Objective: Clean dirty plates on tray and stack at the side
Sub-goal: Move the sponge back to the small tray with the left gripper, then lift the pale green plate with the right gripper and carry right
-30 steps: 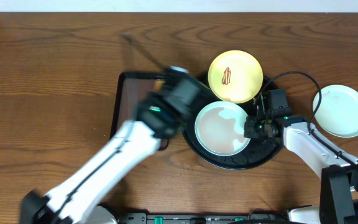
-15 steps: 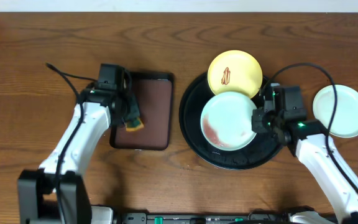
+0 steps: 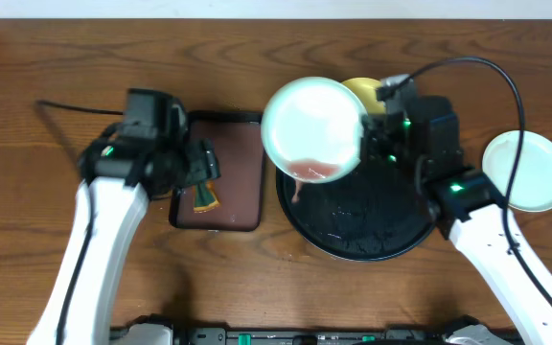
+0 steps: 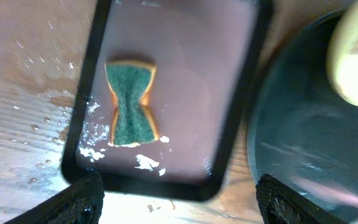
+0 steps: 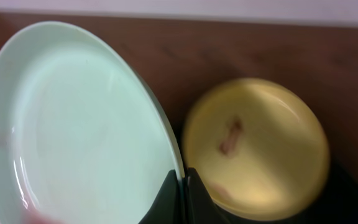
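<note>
My right gripper [image 5: 184, 194] is shut on the rim of a pale mint plate [image 3: 311, 126], which hangs tilted above the black tray's [image 3: 357, 240] left side. A red-brown smear [image 3: 310, 171] marks the plate's lower edge. Behind it on the tray lies the yellow plate [image 5: 257, 146] with a smear [image 5: 230, 137], mostly hidden in the overhead view. A second mint plate [image 3: 527, 171] rests on the table to the right. My left gripper [image 4: 182, 205] stands open above the brown tray, holding nothing.
A green and orange sponge [image 4: 131, 102] lies on the rectangular dark-brown tray [image 4: 229, 93], left of the black tray. Foam flecks [image 4: 145, 163] and wet streaks mark that tray's near end and the wood beside it. The right arm's cable [image 3: 506, 81] arcs over the table.
The left gripper let go of the sponge, which now lies on the brown tray, and opened wide. The right gripper lifted the mint plate off the black tray and carried it up and left.
</note>
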Available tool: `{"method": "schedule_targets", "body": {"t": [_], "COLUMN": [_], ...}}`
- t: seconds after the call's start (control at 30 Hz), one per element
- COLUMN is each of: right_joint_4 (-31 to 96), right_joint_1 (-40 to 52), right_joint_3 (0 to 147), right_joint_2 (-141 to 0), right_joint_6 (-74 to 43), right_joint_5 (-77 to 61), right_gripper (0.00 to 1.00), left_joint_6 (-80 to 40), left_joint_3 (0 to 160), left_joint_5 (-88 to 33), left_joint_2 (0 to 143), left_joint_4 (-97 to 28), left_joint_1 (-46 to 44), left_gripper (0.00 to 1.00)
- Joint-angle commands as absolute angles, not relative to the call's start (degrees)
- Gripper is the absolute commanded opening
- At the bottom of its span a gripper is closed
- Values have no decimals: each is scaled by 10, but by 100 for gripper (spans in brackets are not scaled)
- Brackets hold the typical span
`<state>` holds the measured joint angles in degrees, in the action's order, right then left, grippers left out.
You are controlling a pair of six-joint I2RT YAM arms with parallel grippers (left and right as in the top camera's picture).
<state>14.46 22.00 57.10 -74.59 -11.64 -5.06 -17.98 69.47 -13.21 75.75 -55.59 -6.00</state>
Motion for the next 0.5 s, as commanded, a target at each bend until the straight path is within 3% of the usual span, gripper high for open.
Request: {"method": "schedule_targets", "body": {"t": [0.0, 0.23, 0.47], "right_joint_4": [95, -69, -154], "right_joint_1": [265, 347, 404], "right_joint_3": [582, 582, 582], "right_joint_2": [-788, -913, -935], "right_joint_6": [-152, -133, 9], "right_joint_5": [-54, -30, 41], "right_gripper": [1, 1, 1], "left_joint_6": [-176, -180, -180], "left_joint_3": [711, 711, 711], "left_joint_5": [-135, -132, -96], "left_joint_2": [676, 509, 414], "left_joint_4": [-576, -601, -642], "left_joint_1": [-57, -57, -57], "left_gripper": [80, 81, 87]}}
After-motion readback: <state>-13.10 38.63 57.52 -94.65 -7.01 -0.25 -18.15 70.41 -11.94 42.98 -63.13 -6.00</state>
